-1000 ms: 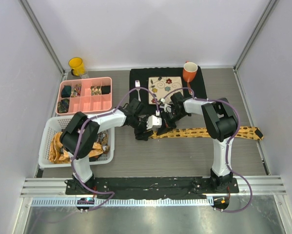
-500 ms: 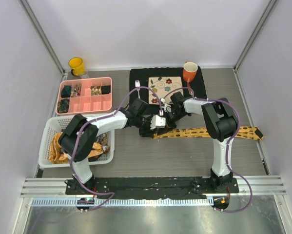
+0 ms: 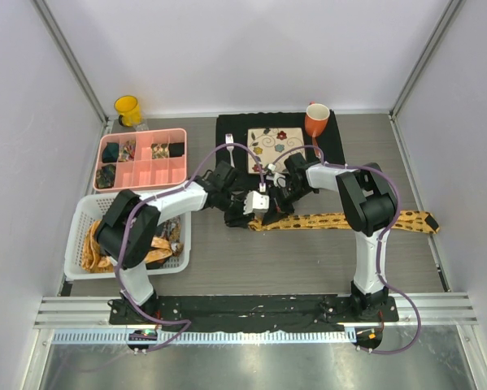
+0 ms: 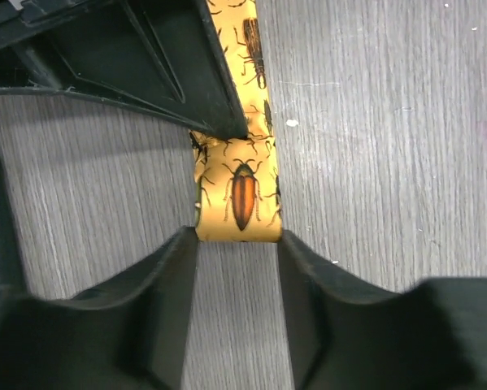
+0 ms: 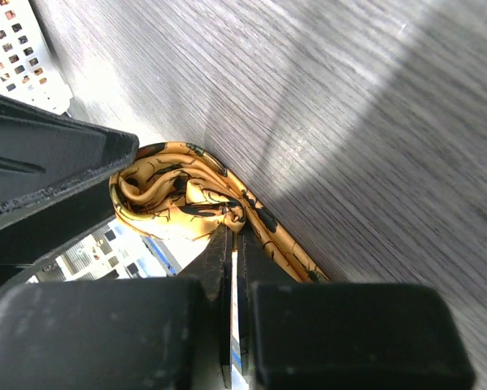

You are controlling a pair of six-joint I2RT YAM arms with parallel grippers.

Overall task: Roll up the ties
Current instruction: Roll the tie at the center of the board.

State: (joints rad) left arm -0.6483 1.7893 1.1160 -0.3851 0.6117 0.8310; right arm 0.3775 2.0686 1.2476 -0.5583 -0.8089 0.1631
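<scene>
A mustard-yellow tie [image 3: 349, 219] with dark beetle prints lies flat across the table, its wide end at the right. Its left end is curled into a small roll [image 4: 237, 203]. My left gripper [image 4: 237, 244] is open, and its fingertips [image 4: 182, 260] flank the roll's two sides and touch its corners. My right gripper [image 5: 232, 231] is shut on the folded fabric of the roll [image 5: 178, 195]. In the top view the left gripper [image 3: 250, 213] and the right gripper [image 3: 269, 197] meet at the roll. More ties lie in the white basket [image 3: 84, 213].
A pink compartment tray [image 3: 141, 173] stands at the back left, with a yellow cup [image 3: 128, 108] behind it. A black mat [image 3: 231, 130] with a floral tile and an orange mug [image 3: 316, 120] lies just behind the grippers.
My left gripper moved a little right along the tie, then back left. The roll and my right gripper stayed almost in place.
</scene>
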